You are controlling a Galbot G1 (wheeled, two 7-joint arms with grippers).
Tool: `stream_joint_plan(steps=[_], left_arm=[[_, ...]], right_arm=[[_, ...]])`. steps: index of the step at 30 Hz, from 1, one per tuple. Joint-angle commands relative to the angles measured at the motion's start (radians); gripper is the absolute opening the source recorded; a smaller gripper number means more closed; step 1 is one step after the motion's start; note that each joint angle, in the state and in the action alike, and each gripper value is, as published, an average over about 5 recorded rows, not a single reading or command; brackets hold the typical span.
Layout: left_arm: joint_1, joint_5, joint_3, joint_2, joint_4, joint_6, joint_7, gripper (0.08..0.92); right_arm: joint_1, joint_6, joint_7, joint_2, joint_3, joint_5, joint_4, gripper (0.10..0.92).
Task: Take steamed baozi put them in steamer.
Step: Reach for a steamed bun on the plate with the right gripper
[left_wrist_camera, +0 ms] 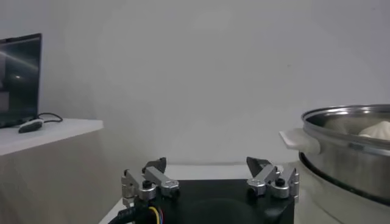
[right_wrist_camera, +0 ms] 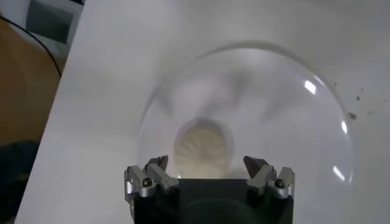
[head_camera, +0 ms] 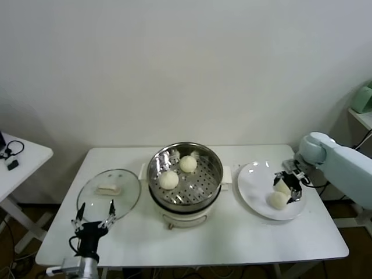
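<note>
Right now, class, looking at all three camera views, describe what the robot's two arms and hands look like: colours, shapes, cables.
The right arm is a smooth, rounded, pale blue-white shell. The right hand has a black body with two silver metal fingers tipped in black. The left hand is built the same: black body, silver linkage fingers with dark tips, and thin coloured wires at its base. In the head view it looks black, with a black cable beside it.

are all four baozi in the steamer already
No, only two baozi sit in the steamer; two more remain on the white plate.
</note>
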Motion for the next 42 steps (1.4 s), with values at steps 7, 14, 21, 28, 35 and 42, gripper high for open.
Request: stream_joint_plan(steps=[7,14,21,28,35,42], left_arm=[[0.005,0.000,0.000,0.000,0.011,-0.003,-0.001,0.823],[0.004,0.000,-0.001,0.003,0.014,-0.002,-0.001,0.823],[0.003,0.000,-0.002,0.003,0.016,-0.002,-0.001,0.823],[-0.001,0.000,0.000,0.001,0.011,0.003,-0.001,0.823],[-0.001,0.000,0.000,0.002,0.012,0.004,-0.001,0.823],[-0.003,-0.001,0.002,0.005,0.012,0.005,-0.002,0.823]], right_arm=[[-0.085,0.022,0.027,0.059,0.064,-0.104,-0.072,0.823],[-0.089,0.022,0.031,0.095,0.065,-0.113,-0.097,0.823],[-0.090,0.023,0.031,0.113,0.068,-0.123,-0.110,0.823],[-0.091,0.023,0.035,0.112,0.069,-0.126,-0.111,0.776],[-0.092,0.023,0.034,0.105,0.071,-0.126,-0.106,0.733],[-0.090,0.022,0.035,0.095,0.072,-0.121,-0.092,0.697]])
